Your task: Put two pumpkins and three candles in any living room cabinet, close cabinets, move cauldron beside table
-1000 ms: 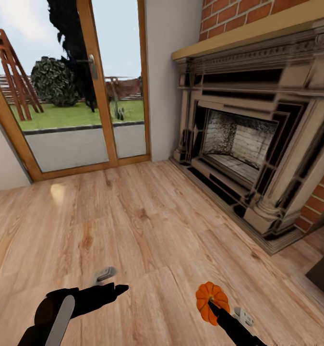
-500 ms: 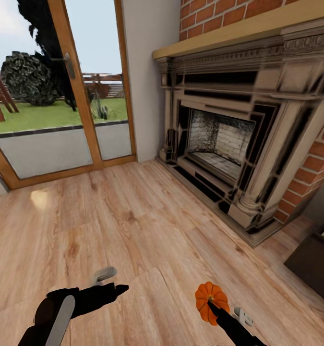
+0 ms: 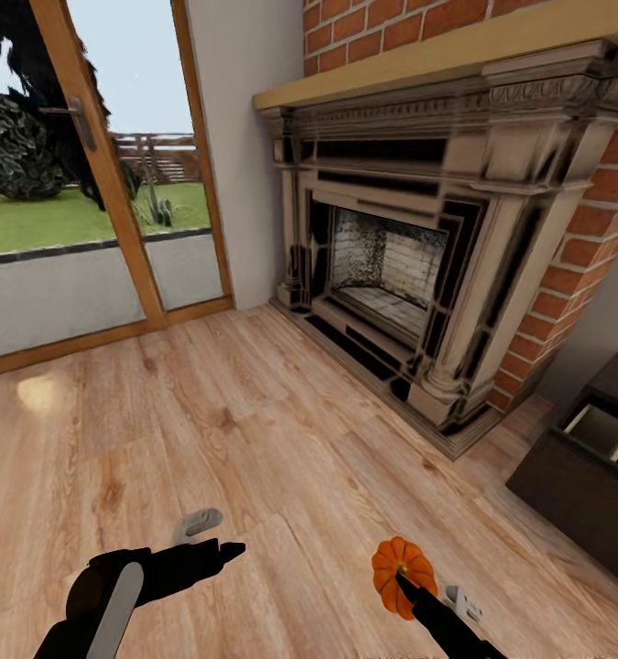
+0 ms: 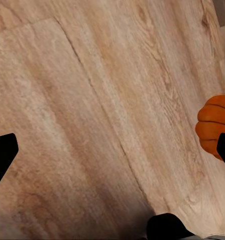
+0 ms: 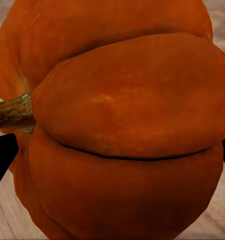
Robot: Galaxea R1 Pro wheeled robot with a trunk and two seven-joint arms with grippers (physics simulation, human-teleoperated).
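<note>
Orange ribbed pumpkin point(image 3: 404, 567) sits clamped in the right pincer point(image 3: 402, 578); carry it level toward the dark brown wooden cabinet's point(image 3: 565, 485) open drawer, left pincer point(image 3: 228, 550) empty, its spread unclear.

— Any writing, labels or numbers to read here?

— None. The brick and carved fireplace point(image 3: 409, 247) bears only ornament, no letters. The glass door point(image 3: 80, 183) and its frame carry no sign.

— And on the pumpkin point(image 5: 122, 125), seen close from the right wrist?

— Plain orange skin and a stem, no sticker or mark. The floor point(image 4: 92, 115) shows only wood grain, and the dark cabinet point(image 3: 583, 476) at the right edge of the head view has no brand or number.
</note>
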